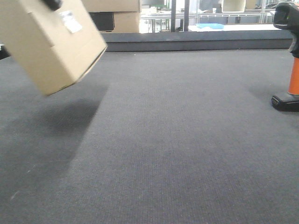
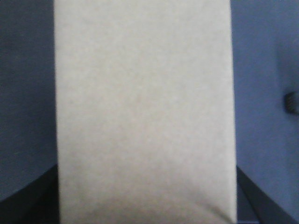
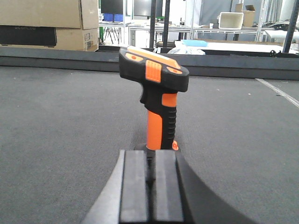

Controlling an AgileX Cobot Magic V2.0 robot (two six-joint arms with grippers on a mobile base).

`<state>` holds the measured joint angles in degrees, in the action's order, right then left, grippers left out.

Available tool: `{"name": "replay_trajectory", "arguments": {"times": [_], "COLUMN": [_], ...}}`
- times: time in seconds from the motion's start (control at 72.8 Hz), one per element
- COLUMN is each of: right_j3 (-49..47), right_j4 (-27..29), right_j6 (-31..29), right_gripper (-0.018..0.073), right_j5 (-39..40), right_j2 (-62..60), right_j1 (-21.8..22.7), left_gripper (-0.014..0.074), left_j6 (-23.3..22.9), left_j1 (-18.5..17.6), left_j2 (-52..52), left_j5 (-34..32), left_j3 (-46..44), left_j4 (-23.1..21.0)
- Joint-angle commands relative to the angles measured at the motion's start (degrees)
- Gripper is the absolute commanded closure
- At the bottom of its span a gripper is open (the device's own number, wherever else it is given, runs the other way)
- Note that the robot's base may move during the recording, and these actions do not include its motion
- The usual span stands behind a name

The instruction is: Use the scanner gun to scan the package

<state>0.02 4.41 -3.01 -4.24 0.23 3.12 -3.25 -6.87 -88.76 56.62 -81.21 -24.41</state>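
The package (image 1: 51,46), a tan cardboard box with a small white label (image 1: 71,21), hangs tilted above the grey mat at the upper left. My left gripper (image 1: 51,3) is shut on it from above. In the left wrist view the package (image 2: 145,102) fills the frame, with dark fingers (image 2: 44,200) against its two sides. The scanner gun (image 1: 292,60) stands upright at the far right edge, with a black head, orange handle and black base. My right gripper (image 3: 149,158) is shut and empty, low over the mat just short of the scanner gun (image 3: 159,98).
The grey mat (image 1: 163,140) ends at a dark raised ledge (image 1: 196,44) along the back. Larger cardboard boxes (image 3: 46,23) with a dark panel stand behind it on the left. Tables and racks (image 3: 219,44) lie beyond it.
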Motion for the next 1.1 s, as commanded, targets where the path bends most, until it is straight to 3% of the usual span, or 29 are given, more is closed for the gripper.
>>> {"name": "replay_trajectory", "arguments": {"times": [0.0,0.179,0.357,0.44,1.086], "right_j3": [0.0,0.0,0.0,0.0,0.0], "right_j4": [-0.2,-0.2,-0.2,-0.2,-0.2], "right_j6": [-0.1,-0.1,-0.1,-0.1,-0.1], "right_gripper": [0.0728,0.0728,0.0728,0.0728,0.0728], "right_j5": [1.3,1.3,1.3,1.3,1.3], "right_j2": [-0.2,-0.2,-0.2,-0.2,-0.2], "right_j1": [0.3,0.3,0.3,0.3,0.3], "left_gripper": [0.0708,0.0708,0.0708,0.0708,0.0708], "left_j6": [-0.4,-0.4,-0.4,-2.2,-1.6], "left_j1": [-0.1,-2.7,-11.2,-13.5,-14.1], "left_j2": [1.2,1.3,1.0,0.9,-1.2], "left_j5": [-5.0,-13.3,-20.7,-22.4,-19.6], "left_j3": [3.3,11.1,12.9,12.9,12.9], "left_j4": [-4.2,-12.4,-13.1,-13.3,-12.1]}}
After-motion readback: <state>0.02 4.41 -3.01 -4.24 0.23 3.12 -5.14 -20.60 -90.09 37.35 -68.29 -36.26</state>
